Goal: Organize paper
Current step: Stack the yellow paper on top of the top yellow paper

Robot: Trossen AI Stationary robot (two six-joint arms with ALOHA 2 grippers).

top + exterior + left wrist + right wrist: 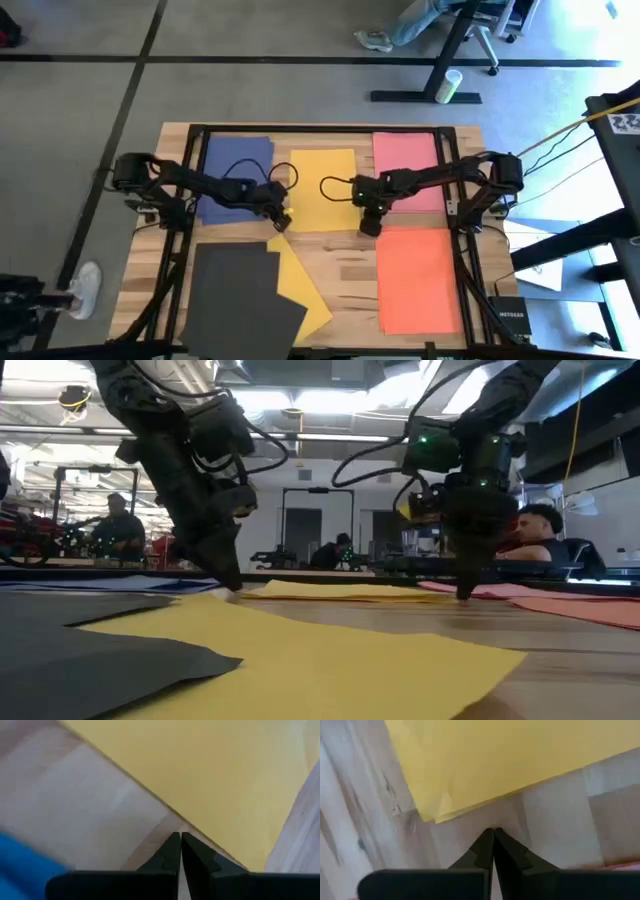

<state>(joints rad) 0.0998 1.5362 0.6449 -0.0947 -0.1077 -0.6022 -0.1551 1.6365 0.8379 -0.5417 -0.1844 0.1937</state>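
You are dealing with thin, light sheets of paper that lie flat on the wooden table (340, 262), so expect them to slide and bend instead of lifting cleanly. At the back of the table, the blue sheet (236, 175), the yellow sheet (322, 188) and the pink sheet (406, 170) lie side by side. Nearer the front, the orange sheet (418, 278) lies alone, and the dark grey sheet (240, 298) partly covers a second yellow sheet (298, 285) that is turned at an angle. Your left gripper (282, 222) is down at the table near the front left corner of the back yellow sheet, fingers pressed together with nothing between them. Your right gripper (368, 226) is down just off that sheet's front right corner, fingers likewise together and empty. A flat sheet gives you nothing to pinch from above. I'd judge the corners and edges the best places to work: press a fingertip down and drag, or nudge a corner until it curls enough to catch. In the right wrist view, that corner (431, 814) looks slightly lifted. Go gently, since such paper probably creases or tears easily.
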